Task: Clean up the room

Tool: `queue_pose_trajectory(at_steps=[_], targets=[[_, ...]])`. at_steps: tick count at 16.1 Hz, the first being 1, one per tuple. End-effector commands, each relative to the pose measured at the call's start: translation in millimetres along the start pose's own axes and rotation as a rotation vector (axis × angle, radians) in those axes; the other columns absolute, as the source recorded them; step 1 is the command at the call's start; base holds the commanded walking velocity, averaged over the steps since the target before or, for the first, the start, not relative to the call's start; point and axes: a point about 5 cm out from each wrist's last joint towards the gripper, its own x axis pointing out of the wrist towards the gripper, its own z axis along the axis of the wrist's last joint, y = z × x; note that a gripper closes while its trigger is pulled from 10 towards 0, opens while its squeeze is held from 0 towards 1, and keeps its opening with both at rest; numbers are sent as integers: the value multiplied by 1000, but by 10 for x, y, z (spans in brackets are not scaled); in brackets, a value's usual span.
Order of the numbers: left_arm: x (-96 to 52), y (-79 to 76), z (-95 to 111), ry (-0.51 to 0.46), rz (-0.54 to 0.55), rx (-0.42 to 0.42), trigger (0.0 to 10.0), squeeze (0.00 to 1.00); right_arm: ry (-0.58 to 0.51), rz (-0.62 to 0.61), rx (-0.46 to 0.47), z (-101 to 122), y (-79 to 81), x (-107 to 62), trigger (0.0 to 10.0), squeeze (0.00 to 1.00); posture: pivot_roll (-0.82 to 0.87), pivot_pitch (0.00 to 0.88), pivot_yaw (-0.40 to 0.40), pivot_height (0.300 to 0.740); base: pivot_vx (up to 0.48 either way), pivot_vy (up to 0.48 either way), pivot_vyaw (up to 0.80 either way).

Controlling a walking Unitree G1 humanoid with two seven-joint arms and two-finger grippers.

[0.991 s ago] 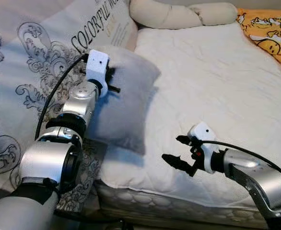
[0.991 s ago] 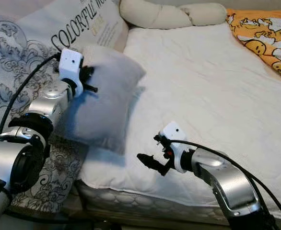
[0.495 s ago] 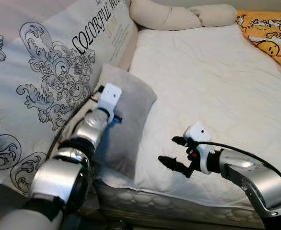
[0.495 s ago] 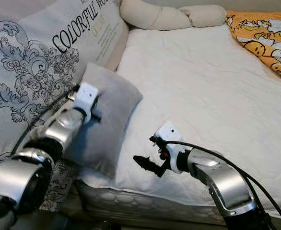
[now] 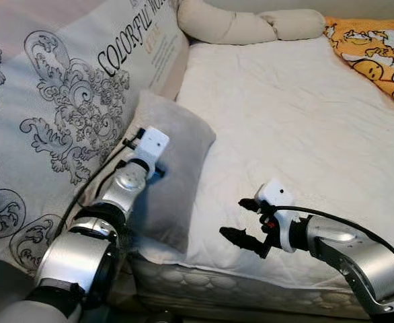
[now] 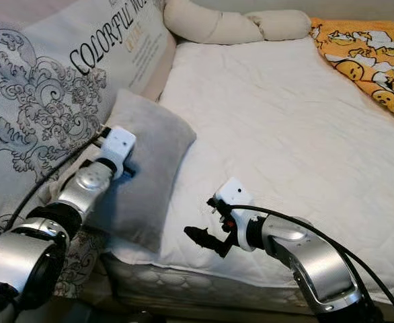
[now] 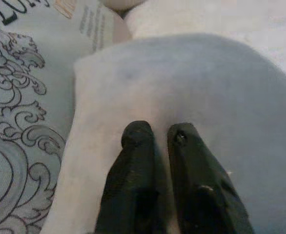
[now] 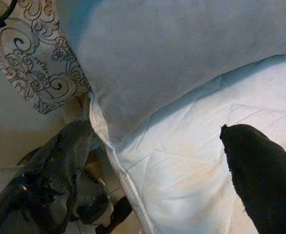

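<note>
A grey pillow point(image 5: 180, 155) lies at the left edge of the white mattress point(image 5: 304, 114), leaning against a large patterned cushion point(image 5: 62, 101). My left gripper point(image 7: 158, 134) presses into the pillow's near side, its two black fingers close together. My right gripper point(image 5: 237, 219) hovers open just above the mattress near its front edge, to the right of the pillow's lower corner. In the right wrist view the pillow point(image 8: 182, 48) lies ahead, between the spread fingers point(image 8: 60, 156).
A cream bolster point(image 5: 244, 25) lies along the head of the bed. An orange and yellow patterned blanket point(image 5: 378, 47) covers the far right corner. The mattress's front edge point(image 5: 204, 276) drops off below my right gripper.
My left gripper came down with the grey pillow, from held up in the air to lying at the mattress's left edge. My right gripper has barely moved.
</note>
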Motion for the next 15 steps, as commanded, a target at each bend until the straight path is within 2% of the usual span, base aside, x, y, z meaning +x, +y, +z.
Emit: queue_pose_trajectory(at_steps=[1,2,3,4,6,7,10,11,12,13,15], targets=[[25,160,193,-106,-16,-91,10000,1000,-59,-28,-6,61,-12,-38,10000,0,-112,0,93,740,0,0,0],[23,199,275,-168,-43,-147,10000,1000,-77,-47,-7,69,-30,-54,10000,0,-106,0,90,740,0,0,0],[23,211,316,-195,-62,-180,10000,204,-83,-54,-5,71,-37,-61,10000,0,-100,0,90,740,0,0,0],[24,273,447,-270,-86,-269,10000,0,-108,-82,-5,82,-60,-83,10000,0,-85,0,86,740,0,0,0],[-1,381,646,-380,-103,-385,10000,0,-165,-181,4,104,-129,-117,10000,0,-76,0,85,740,0,0,0],[-53,365,647,-386,-141,-407,10000,0,-201,-280,12,119,-184,-110,10000,0,-77,0,90,740,0,0,0],[-341,242,418,-382,-131,-318,10000,0,-288,-503,97,150,-254,-59,10000,0,-82,0,90,740,0,0,0],[-391,226,374,-376,-121,-319,10000,0,-304,-538,119,145,-261,-65,10000,43,-82,0,87,740,0,0,0],[-506,203,275,-353,-92,-340,10000,0,-345,-590,163,151,-263,-84,10000,1000,-79,0,81,740,0,-375,0],[-634,189,162,-302,-49,-365,10000,0,-353,-628,165,146,-255,-101,10000,1000,-81,0,76,740,0,-480,0],[-759,153,57,-239,-14,-375,10000,0,-350,-667,167,123,-277,-118,10000,1000,-74,0,69,740,0,-480,0]])
